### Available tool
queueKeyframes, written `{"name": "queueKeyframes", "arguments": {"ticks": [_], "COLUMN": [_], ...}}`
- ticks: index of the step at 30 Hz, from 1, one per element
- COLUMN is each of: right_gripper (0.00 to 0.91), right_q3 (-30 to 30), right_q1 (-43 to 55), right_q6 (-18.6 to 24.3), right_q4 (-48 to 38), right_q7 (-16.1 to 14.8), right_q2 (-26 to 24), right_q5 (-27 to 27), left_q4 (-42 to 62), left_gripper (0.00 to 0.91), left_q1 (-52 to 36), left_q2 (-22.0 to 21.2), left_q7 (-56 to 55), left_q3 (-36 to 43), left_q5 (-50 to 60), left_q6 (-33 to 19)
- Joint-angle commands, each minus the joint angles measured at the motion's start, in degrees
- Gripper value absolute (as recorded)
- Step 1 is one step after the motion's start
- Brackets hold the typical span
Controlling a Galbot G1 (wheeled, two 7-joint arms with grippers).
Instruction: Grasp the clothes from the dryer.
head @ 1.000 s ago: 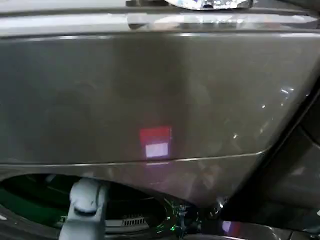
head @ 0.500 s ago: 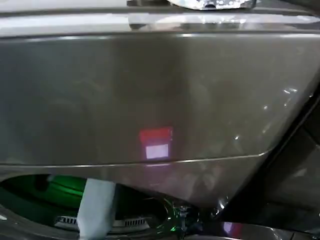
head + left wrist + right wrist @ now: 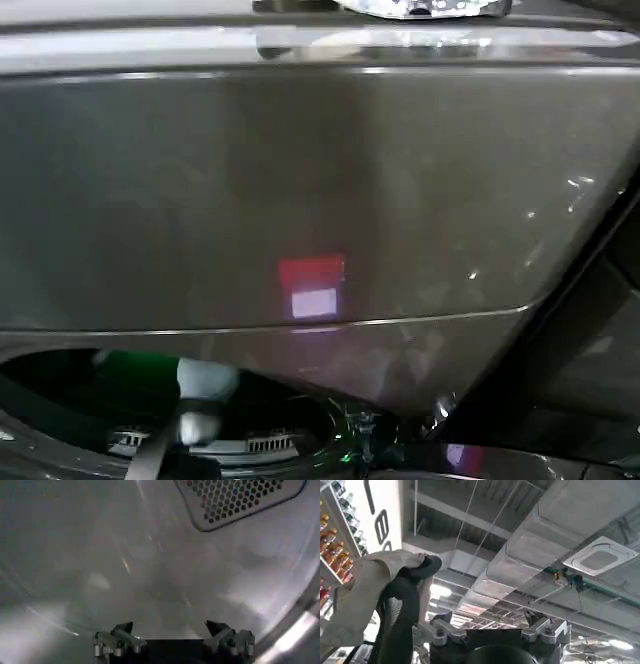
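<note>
Left gripper (image 3: pixel 170 630) seen spread open, empty, inside dryer (image 3: pixel 300 200) drum. Drum's inside glimpsed as green patch, lower left of head view. Fabric judged light, soft, crushable: pinch advised at bunched fold. Right gripper (image 3: pixel 490 625) parked, open, ceiling-facing.

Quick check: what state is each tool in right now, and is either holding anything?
Left tool: open, holding nothing, inside the dryer drum.
Right tool: open, holding nothing, pointed up at the ceiling.
</note>
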Motion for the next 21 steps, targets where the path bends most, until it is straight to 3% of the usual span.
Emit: {"name": "queueKeyframes", "arguments": {"ticks": [1, 3, 12, 21], "right_gripper": [0.907, 0.907, 0.907, 0.907], "right_q3": [-0.1, -0.1, -0.1, 0.0], "right_q1": [0.0, 0.0, 0.0, -0.1], "right_q6": [0.1, 0.1, 0.2, 0.4], "right_q4": [-0.2, -0.2, -0.7, -1.0], "right_q7": [-0.1, 0.0, 0.0, 0.0], "right_q2": [0.1, 0.1, -0.1, 0.0], "right_q5": [0.0, 0.0, 0.0, 0.0], "left_q4": [1.4, 0.7, 1.9, 4.2], "left_gripper": [0.907, 0.907, 0.907, 0.907], "left_q1": [-2.5, -2.9, -5.7, -7.6], "left_q2": [0.1, 0.6, 1.2, 2.1], "left_q7": [21.4, 25.0, 40.9, 51.4], "left_q3": [-0.8, -0.8, -2.4, -2.6], "left_q5": [55.0, 55.8, 47.6, 41.0], "left_q6": [-19.9, -23.0, -24.3, -29.7]}}
